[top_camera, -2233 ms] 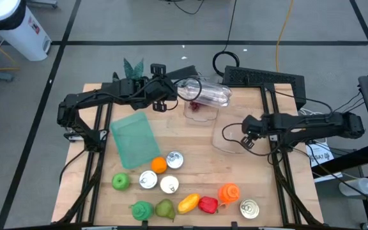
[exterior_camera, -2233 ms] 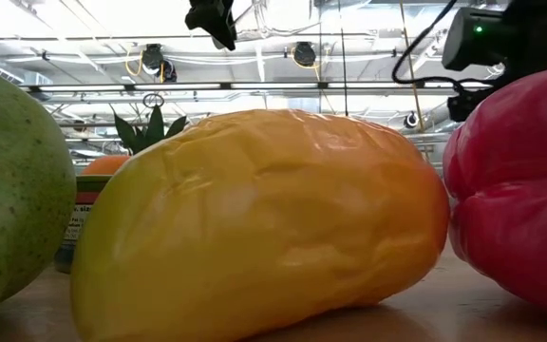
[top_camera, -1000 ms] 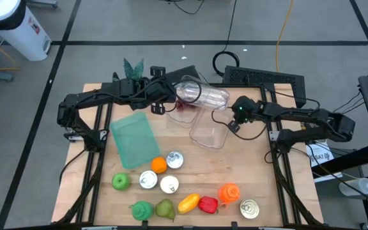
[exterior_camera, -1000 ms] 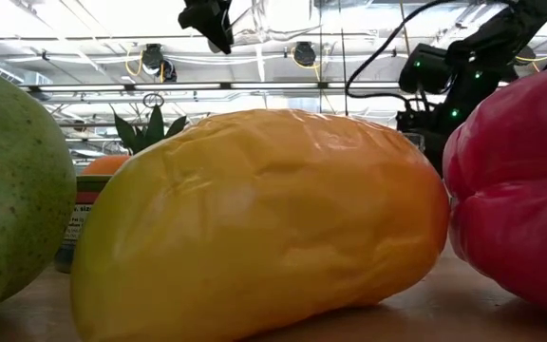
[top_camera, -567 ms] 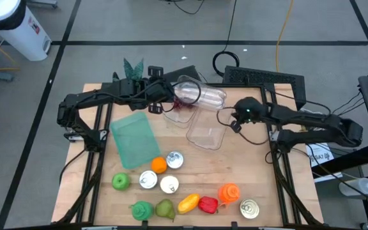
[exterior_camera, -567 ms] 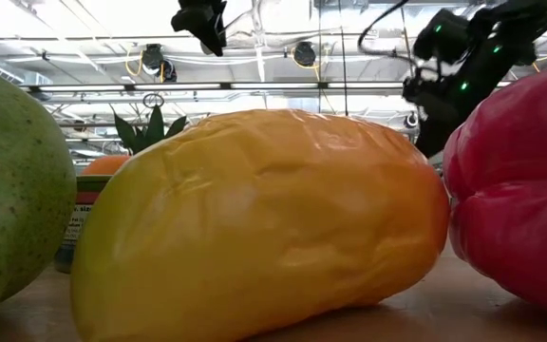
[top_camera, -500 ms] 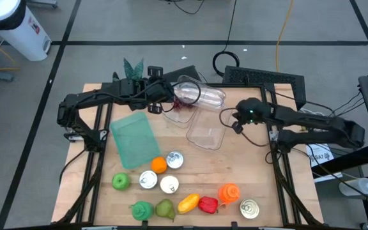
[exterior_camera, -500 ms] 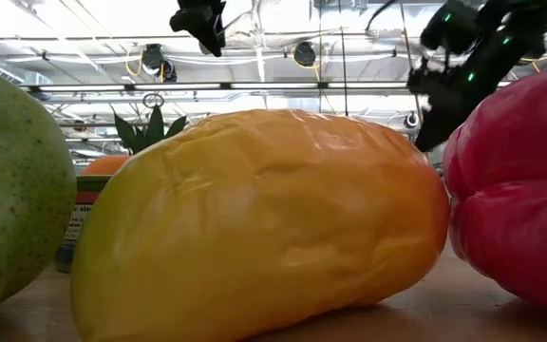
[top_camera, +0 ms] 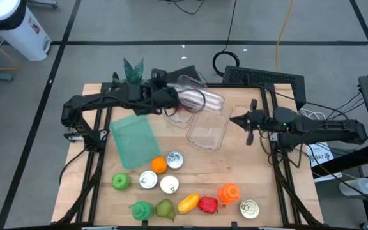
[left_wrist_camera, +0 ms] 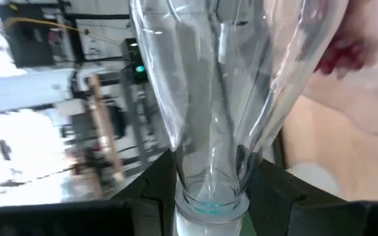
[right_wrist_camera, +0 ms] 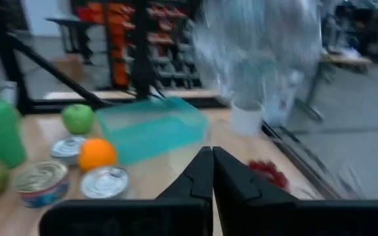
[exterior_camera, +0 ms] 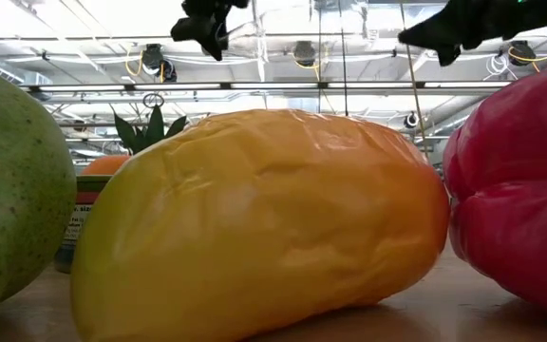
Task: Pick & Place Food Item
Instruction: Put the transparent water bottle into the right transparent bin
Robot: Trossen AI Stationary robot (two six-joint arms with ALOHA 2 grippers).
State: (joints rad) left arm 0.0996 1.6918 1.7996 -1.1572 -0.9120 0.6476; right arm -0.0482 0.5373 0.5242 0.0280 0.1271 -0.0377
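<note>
**Bottle held on its side at the table's back edge**

The clear plastic bottle [top_camera: 197,97] lies horizontal above the back of the table [top_camera: 248,172], its neck clamped between the left gripper [top_camera: 169,97] fingers. Just beneath its far end sits a clear container [top_camera: 208,131] with red bits [top_camera: 185,108] beside it. The right gripper [top_camera: 246,121], fingers pressed together and empty, hovers right of the container. A teal lid [top_camera: 133,139], cans and fruit lie nearer the front

A clear glossy plastic bottle [top_camera: 200,97] lies over a pale, matt wooden table [top_camera: 260,172].
</note>
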